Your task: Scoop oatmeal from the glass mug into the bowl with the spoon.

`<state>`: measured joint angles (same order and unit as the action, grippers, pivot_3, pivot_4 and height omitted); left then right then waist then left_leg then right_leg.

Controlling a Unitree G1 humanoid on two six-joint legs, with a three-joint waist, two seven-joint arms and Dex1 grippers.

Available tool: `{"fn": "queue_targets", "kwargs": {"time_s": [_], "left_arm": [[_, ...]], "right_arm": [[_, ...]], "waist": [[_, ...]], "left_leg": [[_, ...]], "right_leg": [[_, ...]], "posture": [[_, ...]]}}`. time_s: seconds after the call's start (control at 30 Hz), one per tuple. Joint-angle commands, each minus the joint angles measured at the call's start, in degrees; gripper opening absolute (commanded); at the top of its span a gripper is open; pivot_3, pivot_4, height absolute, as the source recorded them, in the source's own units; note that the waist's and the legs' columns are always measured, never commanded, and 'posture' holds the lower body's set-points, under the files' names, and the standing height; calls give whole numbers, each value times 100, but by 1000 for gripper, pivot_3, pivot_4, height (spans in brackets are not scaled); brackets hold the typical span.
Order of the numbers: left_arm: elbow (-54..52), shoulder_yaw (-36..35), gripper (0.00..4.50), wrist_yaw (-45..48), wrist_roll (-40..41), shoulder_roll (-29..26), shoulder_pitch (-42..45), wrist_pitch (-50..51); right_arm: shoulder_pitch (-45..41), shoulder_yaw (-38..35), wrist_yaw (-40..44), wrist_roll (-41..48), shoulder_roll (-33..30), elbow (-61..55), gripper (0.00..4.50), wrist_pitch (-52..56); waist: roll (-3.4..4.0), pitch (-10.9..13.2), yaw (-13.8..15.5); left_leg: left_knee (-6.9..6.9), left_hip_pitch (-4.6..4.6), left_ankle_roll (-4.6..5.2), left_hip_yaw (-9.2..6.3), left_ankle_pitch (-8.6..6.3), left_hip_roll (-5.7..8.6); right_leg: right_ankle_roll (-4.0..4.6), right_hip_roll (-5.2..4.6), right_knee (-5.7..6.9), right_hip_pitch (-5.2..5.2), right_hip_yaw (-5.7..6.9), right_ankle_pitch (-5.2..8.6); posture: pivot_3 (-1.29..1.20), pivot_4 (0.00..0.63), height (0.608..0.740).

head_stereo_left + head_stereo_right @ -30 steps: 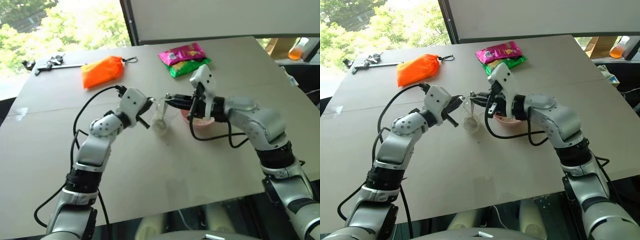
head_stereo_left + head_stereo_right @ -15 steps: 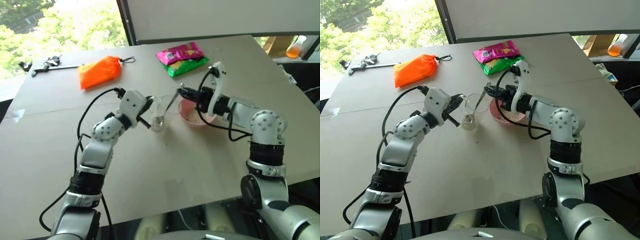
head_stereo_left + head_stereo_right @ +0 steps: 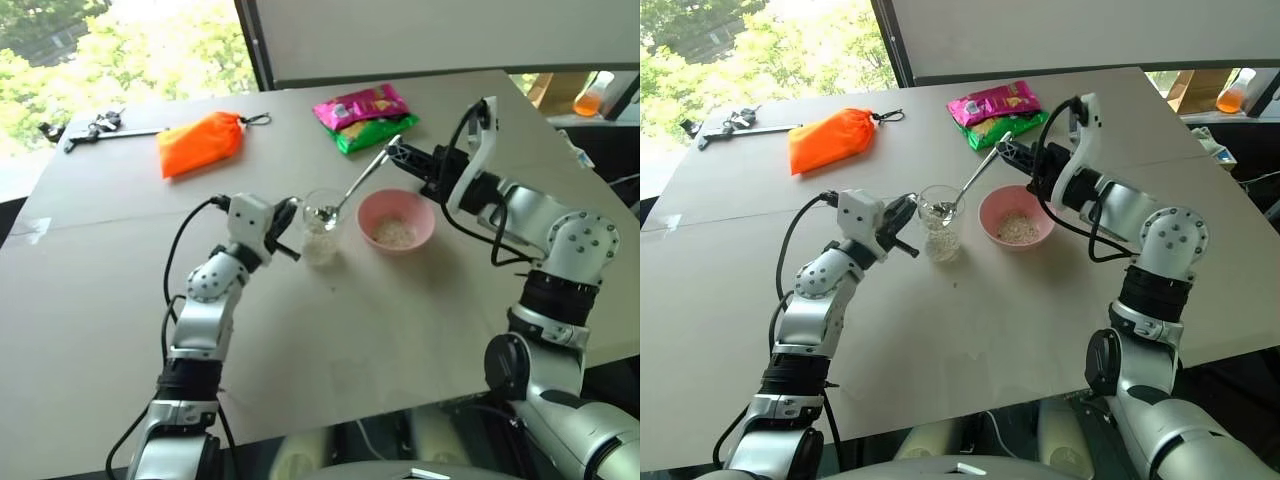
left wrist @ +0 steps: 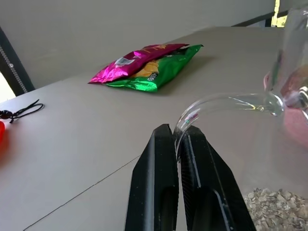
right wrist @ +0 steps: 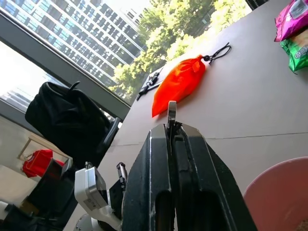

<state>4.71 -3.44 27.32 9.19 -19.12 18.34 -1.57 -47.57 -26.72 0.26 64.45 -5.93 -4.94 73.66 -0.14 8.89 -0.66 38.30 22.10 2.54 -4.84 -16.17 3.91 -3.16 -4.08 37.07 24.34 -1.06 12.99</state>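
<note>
Two arms busy. The left gripper (image 4: 175,139) stays clenched on the handle of the glass mug (image 3: 938,222), which now stands upright on the table (image 3: 970,330) instead of tipped toward the bowl as a second ago. Oatmeal (image 4: 276,209) sits in the mug's bottom. The spoon (image 3: 358,187) slants with its scoop end at the mug's rim, handle rising to the right gripper (image 3: 402,152), pinched tight on it; that arm has swung out right and rolled. The pink bowl (image 3: 987,212), just beside the mug, is now uncovered, with a small heap of oats inside (some already delivered). Likely meaning: spoon back at the mug for another scoop.
</note>
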Motion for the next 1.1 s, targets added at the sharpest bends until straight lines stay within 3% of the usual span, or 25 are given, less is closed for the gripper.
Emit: {"fn": "queue_targets", "kwargs": {"time_s": [0.03,0.53,0.93,1.1], "left_arm": [[55,-31,9,43,57,134,-96,-536],[799,-68,9,-282,-42,643,153,-1341],[1152,-106,9,-358,-49,665,313,-1481],[1164,-229,9,-403,-18,549,278,-1471]], "right_arm": [[-109,-312,-508,588,-6,38,0,-62],[-111,-171,-1462,2012,-448,233,0,-537],[-150,28,-2017,3086,-736,316,0,-1408],[-6,-34,-2150,3384,-1145,419,0,-1725]], "waist": [[0,0,1],[0,0,-10],[-1,0,-16],[-1,0,-14]], "left_leg": [[0,1,0,1,0,0],[9,48,2,13,2,0],[15,47,3,21,2,-1],[18,47,3,22,2,0]], "right_leg": [[0,0,0,1,-1,0],[0,3,24,55,-7,0],[0,3,38,59,-14,0],[0,3,40,58,-15,0]], "posture": [[0,150,740],[0,150,740],[0,150,740],[0,150,740]]}}
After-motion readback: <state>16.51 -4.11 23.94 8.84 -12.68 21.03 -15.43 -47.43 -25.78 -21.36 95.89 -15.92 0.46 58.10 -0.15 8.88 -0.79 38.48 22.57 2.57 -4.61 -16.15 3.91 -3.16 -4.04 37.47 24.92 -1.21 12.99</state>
